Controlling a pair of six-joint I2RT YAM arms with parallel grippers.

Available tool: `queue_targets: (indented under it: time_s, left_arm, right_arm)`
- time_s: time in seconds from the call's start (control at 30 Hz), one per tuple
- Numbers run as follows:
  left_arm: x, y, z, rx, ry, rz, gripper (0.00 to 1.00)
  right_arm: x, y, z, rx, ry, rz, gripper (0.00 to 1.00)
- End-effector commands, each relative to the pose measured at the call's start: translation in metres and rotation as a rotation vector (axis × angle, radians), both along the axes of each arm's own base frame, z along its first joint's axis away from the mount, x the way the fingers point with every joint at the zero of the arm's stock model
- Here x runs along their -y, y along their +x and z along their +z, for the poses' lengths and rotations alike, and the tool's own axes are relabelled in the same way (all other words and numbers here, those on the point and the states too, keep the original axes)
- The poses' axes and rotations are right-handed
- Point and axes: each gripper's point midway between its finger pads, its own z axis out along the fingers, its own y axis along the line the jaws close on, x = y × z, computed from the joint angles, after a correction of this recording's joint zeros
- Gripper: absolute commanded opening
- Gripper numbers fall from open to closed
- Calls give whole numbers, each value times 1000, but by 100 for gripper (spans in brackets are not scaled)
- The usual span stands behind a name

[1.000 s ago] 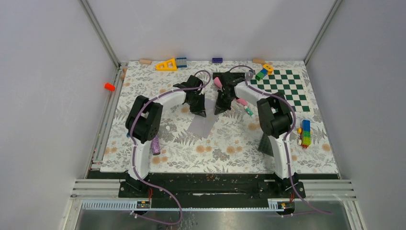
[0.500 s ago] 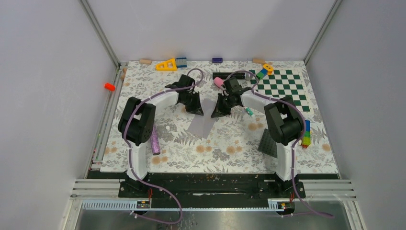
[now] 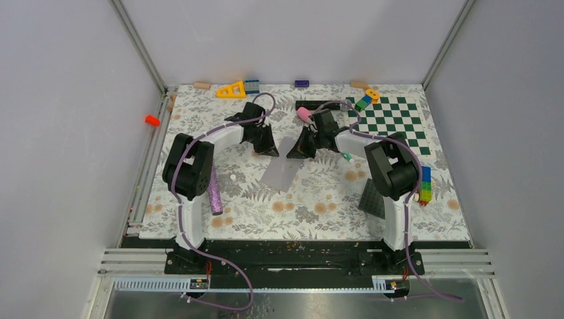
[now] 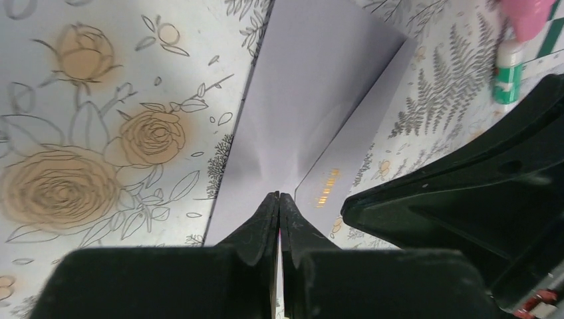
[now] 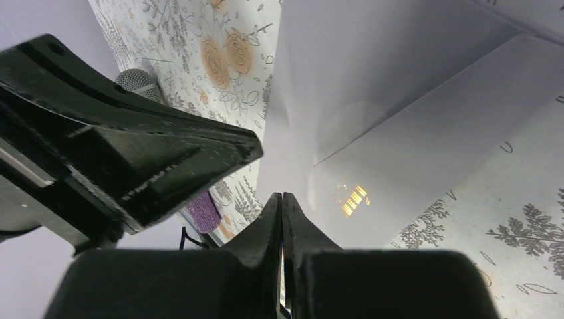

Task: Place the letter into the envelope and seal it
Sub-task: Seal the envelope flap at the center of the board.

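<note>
The left gripper (image 4: pixel 279 197) is clenched, fingertips pressed together on the paper of the light grey envelope (image 3: pixel 282 169). The right gripper (image 5: pixel 281 197) is likewise shut above the same sheet from the opposite side. In the top view the envelope's long axis runs from 1 o'clock, between the two grippers, to 7 o'clock. It carries a small gold imprint (image 4: pixel 326 188), too blurred to read. The envelope lies over a floral mat (image 3: pixel 312 206). A green-and-white checkerboard (image 3: pixel 392 123) sits at 2 o'clock, and plain pale walls (image 3: pixel 292 40) enclose the cell.
</note>
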Motion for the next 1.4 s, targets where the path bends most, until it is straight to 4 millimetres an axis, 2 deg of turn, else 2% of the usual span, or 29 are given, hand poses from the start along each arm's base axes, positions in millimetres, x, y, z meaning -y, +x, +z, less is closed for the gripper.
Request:
queue_targets:
  time_s: [0.0,0.2,0.5,1.0,1.1,1.2,1.3,1.37]
  left_arm:
    - [11,-2,-7,-18,7,-17,0]
    - [12,-11,-29,-70,169,-39,0]
    - [-1,-18,-60,-138,272,0,0]
    - [-4,-22,-62,-150,280,14,0]
    - [-4,-23,-62,-150,279,13,0]
    - [-4,-23,-64,-153,280,11,0]
    - [-3,-24,-63,-152,278,7,0]
    - [-4,-23,-63,-149,280,7,0]
  right_arm:
    - [-6,-1,-8,-33,-22,-14,0]
    - [-2,-10,-20,-45,-138,-9,0]
    - [10,-21,-42,-75,-257,-12,0]
    - [-3,-55,-43,-47,-318,99,0]
    - [-1,-57,-39,-41,-315,99,0]
    - [-11,-55,-28,-21,-249,122,0]
    - [-28,-46,-4,-18,-93,136,0]
    - [-31,-37,12,-4,-34,136,0]
